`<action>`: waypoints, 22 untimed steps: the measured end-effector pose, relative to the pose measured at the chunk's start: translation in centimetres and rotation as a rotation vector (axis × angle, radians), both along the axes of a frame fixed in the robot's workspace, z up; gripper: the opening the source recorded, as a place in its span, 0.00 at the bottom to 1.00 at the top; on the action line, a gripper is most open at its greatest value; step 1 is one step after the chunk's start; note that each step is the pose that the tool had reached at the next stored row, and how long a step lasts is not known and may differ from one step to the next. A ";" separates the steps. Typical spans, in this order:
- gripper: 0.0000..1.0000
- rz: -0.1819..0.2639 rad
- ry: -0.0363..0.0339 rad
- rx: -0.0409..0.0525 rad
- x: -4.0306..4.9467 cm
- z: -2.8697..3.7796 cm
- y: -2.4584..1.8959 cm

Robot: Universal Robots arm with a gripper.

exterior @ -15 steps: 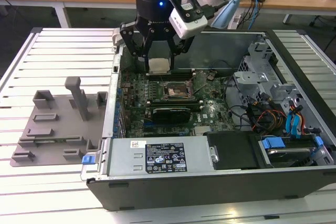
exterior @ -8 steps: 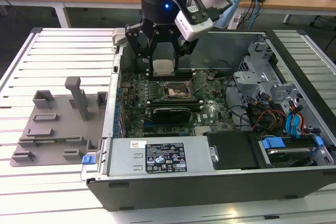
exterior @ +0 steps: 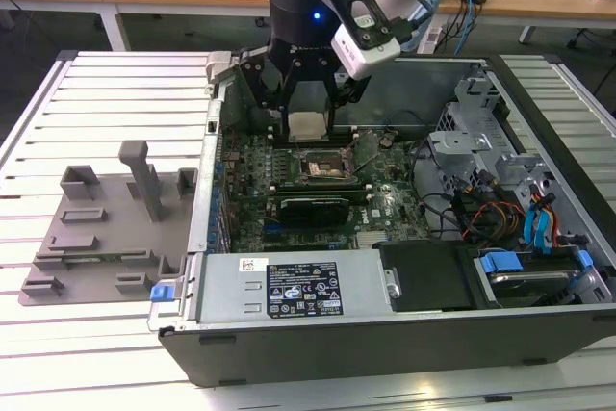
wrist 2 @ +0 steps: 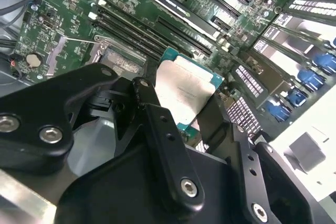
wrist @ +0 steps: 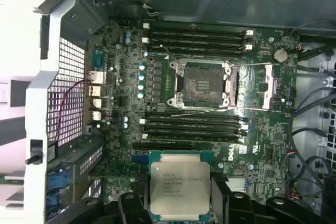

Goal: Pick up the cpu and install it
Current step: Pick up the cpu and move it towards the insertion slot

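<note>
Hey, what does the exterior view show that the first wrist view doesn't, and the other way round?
The exterior view adds the grey fixture tray lying on the slatted table beside the computer case, and the power supply along the case's near edge. The first wrist view adds the perforated rear grille with a red wire across it. Both show the gripper shut on the cpu, held clear of the open socket.
</note>
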State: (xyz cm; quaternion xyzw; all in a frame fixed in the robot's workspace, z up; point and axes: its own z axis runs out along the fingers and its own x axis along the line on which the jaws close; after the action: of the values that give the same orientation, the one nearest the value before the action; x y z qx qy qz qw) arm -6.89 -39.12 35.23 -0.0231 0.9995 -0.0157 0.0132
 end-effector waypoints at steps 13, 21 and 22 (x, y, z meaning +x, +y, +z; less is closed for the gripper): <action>0.55 0.000 0.0009 -0.0080 3.00 -2.86 2.50; 0.55 0.000 0.0009 -0.0087 3.29 -3.71 2.61; 0.55 0.000 0.0009 -0.0087 3.29 -3.78 2.61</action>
State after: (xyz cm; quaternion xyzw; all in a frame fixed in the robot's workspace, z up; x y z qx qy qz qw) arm -3.60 -36.51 31.45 -0.0231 0.9995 -0.0200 0.0126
